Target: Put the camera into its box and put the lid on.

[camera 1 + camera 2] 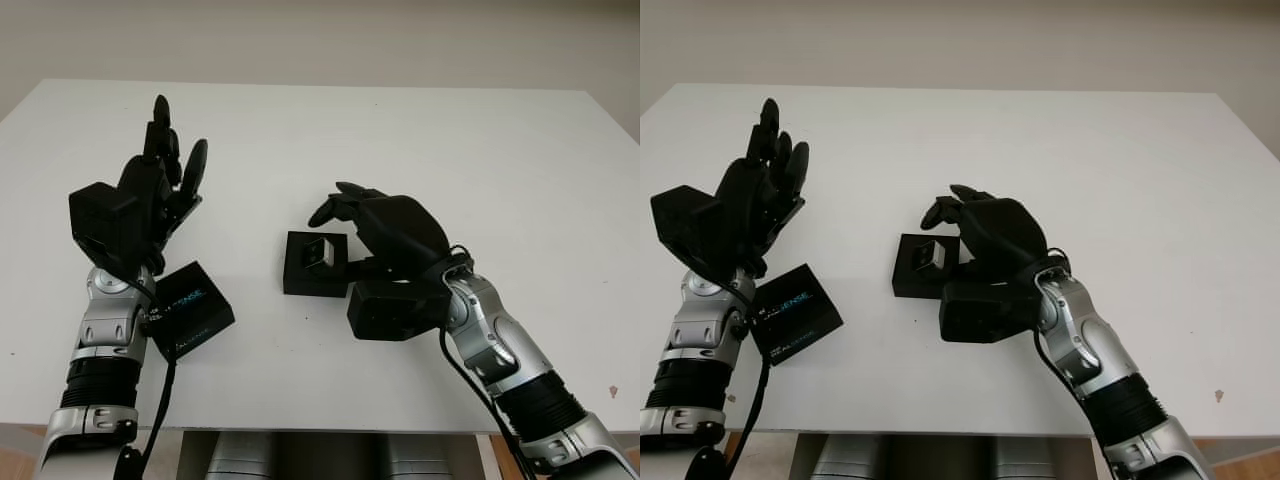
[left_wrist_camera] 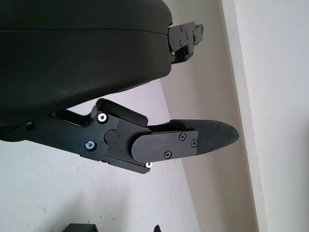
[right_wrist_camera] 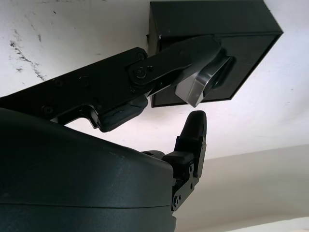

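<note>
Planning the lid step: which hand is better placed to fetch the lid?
Left. The lid lies right beside the left hand, which is open and raised. The right hand is at the box, over the camera.

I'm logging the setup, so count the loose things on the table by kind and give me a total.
Box: 1
Camera: 1, in the right robot hand, over the box
Lid: 1, flat near the open left robot hand
Total: 3
</note>
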`<state>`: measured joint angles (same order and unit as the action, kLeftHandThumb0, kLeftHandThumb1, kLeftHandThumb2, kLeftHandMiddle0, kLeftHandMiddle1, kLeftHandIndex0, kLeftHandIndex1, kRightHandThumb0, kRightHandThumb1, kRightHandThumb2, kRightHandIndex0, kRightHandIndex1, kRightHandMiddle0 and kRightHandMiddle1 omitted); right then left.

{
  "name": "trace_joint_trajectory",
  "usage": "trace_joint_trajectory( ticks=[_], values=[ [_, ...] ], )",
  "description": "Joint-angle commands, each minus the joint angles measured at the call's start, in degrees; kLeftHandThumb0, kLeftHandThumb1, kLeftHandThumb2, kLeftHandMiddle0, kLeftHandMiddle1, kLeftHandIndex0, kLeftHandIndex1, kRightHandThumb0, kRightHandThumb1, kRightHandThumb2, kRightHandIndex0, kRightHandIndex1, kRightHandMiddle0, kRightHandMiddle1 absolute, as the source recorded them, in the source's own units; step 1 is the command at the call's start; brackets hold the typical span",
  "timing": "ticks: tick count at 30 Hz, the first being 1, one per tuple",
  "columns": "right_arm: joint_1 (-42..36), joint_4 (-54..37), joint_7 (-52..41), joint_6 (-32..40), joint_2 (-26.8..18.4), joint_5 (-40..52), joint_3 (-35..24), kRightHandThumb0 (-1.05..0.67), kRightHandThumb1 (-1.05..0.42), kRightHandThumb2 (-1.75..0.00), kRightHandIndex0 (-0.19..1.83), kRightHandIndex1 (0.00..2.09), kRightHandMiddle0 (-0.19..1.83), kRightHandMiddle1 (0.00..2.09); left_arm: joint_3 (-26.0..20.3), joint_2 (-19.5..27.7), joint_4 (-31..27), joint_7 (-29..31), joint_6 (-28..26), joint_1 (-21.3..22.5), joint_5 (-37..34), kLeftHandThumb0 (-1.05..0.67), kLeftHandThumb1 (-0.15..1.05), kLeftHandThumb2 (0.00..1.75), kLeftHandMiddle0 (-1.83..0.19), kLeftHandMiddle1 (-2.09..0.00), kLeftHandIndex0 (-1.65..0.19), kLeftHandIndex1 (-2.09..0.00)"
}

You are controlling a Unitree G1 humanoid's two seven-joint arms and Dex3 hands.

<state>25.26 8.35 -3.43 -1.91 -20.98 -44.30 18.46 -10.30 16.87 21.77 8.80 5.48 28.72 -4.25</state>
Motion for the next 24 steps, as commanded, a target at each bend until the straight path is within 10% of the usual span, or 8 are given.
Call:
trace_joint_trajectory(
  ticks=[1, 24],
  values=[
    [1.2, 0.5, 0.9, -0.5, 0.0, 0.0, 0.2, -0.71, -0.92, -0.05, 0.28, 0.05, 0.36, 0.84, 0.1, 0.2, -1.0, -0.1, 0.0, -0.3, 0.1, -0.69, 1.05, 0.50, 0.19, 0.00, 0.19, 0.00],
    [1.3, 4.0, 3.2, -2.6, 0.7, 3.9, 0.2, -0.55, -0.92, -0.06, 0.35, 0.08, 0.50, 1.00, 0.2, 0.2, -1.6, 0.0, -0.2, -0.6, 0.4, -0.70, 1.05, 0.50, 0.19, 0.00, 0.19, 0.00]
  ],
)
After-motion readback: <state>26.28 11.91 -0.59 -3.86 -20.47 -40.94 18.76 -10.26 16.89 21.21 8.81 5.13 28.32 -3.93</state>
